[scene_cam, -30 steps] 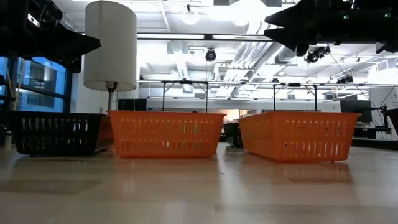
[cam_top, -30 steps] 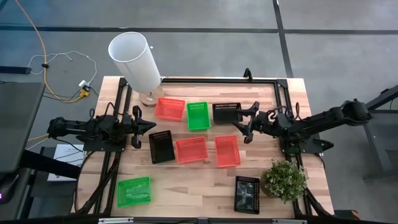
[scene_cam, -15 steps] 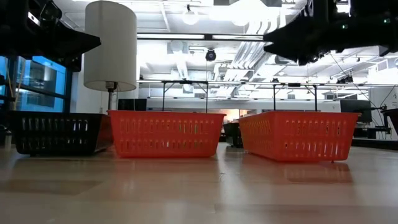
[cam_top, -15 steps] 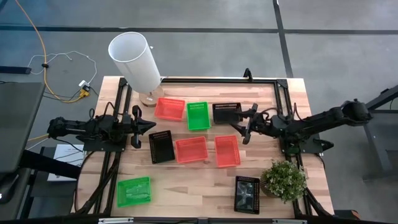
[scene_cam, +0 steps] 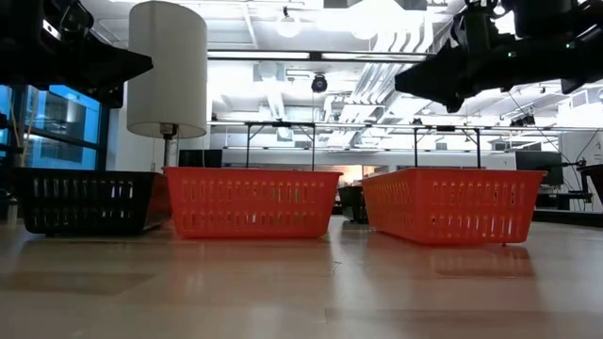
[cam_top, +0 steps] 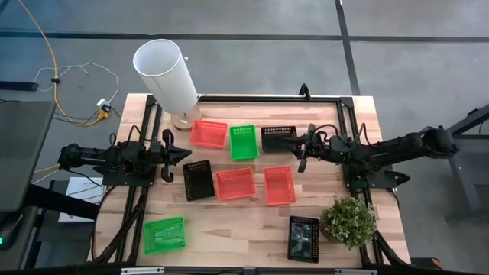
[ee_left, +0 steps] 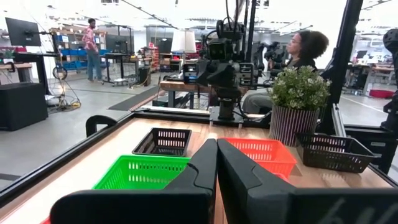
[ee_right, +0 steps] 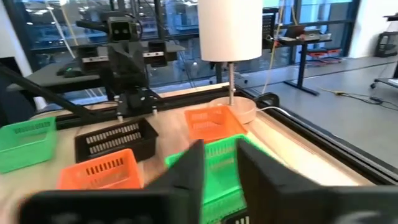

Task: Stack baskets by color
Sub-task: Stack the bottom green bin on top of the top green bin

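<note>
Eight baskets show in the high view. A red basket, a green one and a black one form the far row. A black basket and two red ones form the middle row. A green basket and a black one lie near the front edge. All rest flat on their bottoms. My right gripper hovers level by the far black basket's right end, its fingers a narrow gap apart and holding nothing. My left gripper is shut and empty at the table's left.
A tall white cylinder on a stand rises at the far left corner. A potted plant stands at the near right beside the near black basket. Bare wood lies between the front green and black baskets. People show in the room beyond the table.
My right gripper has swung a little toward the table's far edge and sunk slightly, ending beside the far black basket's right end. Its fingers stand closer together than a second ago. No basket has moved.
</note>
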Tool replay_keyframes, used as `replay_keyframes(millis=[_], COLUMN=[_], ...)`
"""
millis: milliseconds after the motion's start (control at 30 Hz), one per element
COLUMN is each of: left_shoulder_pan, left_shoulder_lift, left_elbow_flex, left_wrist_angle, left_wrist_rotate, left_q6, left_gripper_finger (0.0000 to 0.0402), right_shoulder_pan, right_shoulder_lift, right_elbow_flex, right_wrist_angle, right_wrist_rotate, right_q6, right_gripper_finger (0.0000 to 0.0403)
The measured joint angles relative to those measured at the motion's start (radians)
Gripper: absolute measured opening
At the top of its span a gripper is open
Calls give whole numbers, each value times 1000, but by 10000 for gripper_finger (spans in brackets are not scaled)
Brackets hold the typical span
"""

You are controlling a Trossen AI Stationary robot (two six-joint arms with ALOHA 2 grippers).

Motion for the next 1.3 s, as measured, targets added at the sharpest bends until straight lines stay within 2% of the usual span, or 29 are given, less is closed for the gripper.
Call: replay_keyframes(millis=[33,100,433,533,667,800,933,1033,1167,1300], left_shoulder_pan=[0,0,-1,-1,-1,-1,-1,-2,-2,-1], left_shoulder_lift=[0,0,0,0,24,90,179,255,378,511], left_elbow_flex=[0,0,0,0,0,0,1,36,103,171], left_wrist_angle=[0,0,54,63,67,153,312,344,347,345], left_wrist_rotate=[0,0,4,7,15,28,106,159,159,135], left_q6=[3,16,74,71,37,9,-100,-139,-151,-150], left_gripper_finger=[0,0,0,13,62,135,209,253,285,291], right_shoulder_pan=[-6,-13,-13,-13,-13,-13,-13,-13,-13,-13], right_shoulder_lift=[0,0,0,0,0,0,0,0,0,0], right_elbow_flex=[0,0,0,0,0,0,0,0,0,0], right_wrist_angle=[0,-1,-7,-7,-7,-7,-6,-6,0,11], right_wrist_rotate=[1,-3,5,5,6,6,17,45,52,51], right_q6=[-1,-23,-53,-54,-54,-54,-54,-71,-81,-99], right_gripper_finger=[39,12,2,2,1,0,0,0,0,0])
